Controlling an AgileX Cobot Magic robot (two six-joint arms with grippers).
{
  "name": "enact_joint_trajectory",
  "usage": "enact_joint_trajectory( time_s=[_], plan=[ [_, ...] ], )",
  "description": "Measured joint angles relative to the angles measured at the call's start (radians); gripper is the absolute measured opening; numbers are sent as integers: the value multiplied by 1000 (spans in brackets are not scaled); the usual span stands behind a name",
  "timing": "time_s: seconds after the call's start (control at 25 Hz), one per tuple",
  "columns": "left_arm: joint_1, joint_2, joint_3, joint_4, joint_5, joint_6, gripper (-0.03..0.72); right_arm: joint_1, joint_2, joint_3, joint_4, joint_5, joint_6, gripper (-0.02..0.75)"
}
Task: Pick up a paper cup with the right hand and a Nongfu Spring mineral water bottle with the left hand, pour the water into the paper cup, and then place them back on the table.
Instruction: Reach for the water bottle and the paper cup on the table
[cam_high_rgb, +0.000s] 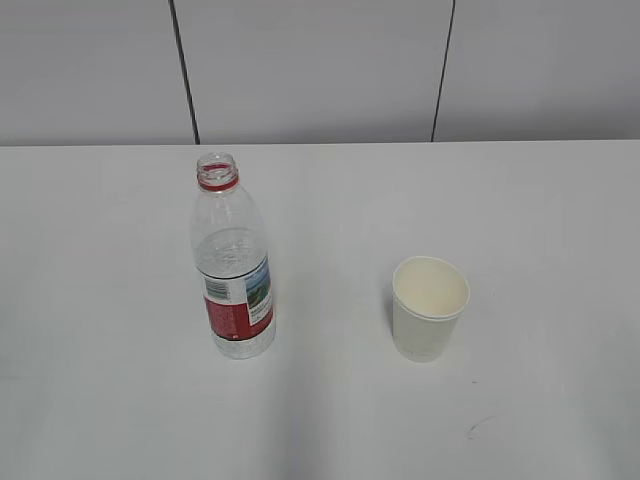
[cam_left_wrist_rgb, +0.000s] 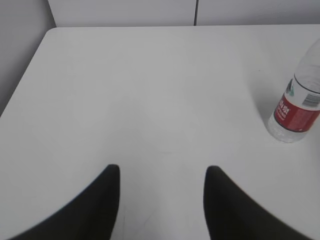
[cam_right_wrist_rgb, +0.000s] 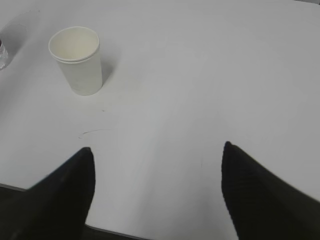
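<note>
The clear water bottle (cam_high_rgb: 233, 272) with a red neck ring and red-and-white label stands upright and uncapped, left of the table's middle, partly filled with water. It also shows at the right edge of the left wrist view (cam_left_wrist_rgb: 298, 103). The white paper cup (cam_high_rgb: 429, 307) stands upright and empty to its right, and at the upper left of the right wrist view (cam_right_wrist_rgb: 77, 60). My left gripper (cam_left_wrist_rgb: 162, 172) is open and empty, well left of the bottle. My right gripper (cam_right_wrist_rgb: 157, 150) is open and empty near the table's front edge, right of the cup. No arm shows in the exterior view.
The white table (cam_high_rgb: 520, 200) runs back to a grey panelled wall (cam_high_rgb: 320, 70). Its left edge and rounded far corner show in the left wrist view (cam_left_wrist_rgb: 47, 37). A faint scuff mark (cam_high_rgb: 480, 425) lies in front of the cup.
</note>
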Motion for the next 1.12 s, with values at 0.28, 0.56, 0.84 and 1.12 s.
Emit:
enact_joint_trajectory(
  time_s=[0.28, 0.56, 0.84, 1.12],
  plan=[
    [0, 0, 0, 0, 0, 0, 339, 0, 0, 0, 0, 0, 0, 582],
    [0, 0, 0, 0, 0, 0, 339, 0, 0, 0, 0, 0, 0, 582],
    [0, 0, 0, 0, 0, 0, 339, 0, 0, 0, 0, 0, 0, 582],
    [0, 0, 0, 0, 0, 0, 339, 0, 0, 0, 0, 0, 0, 582]
  ],
)
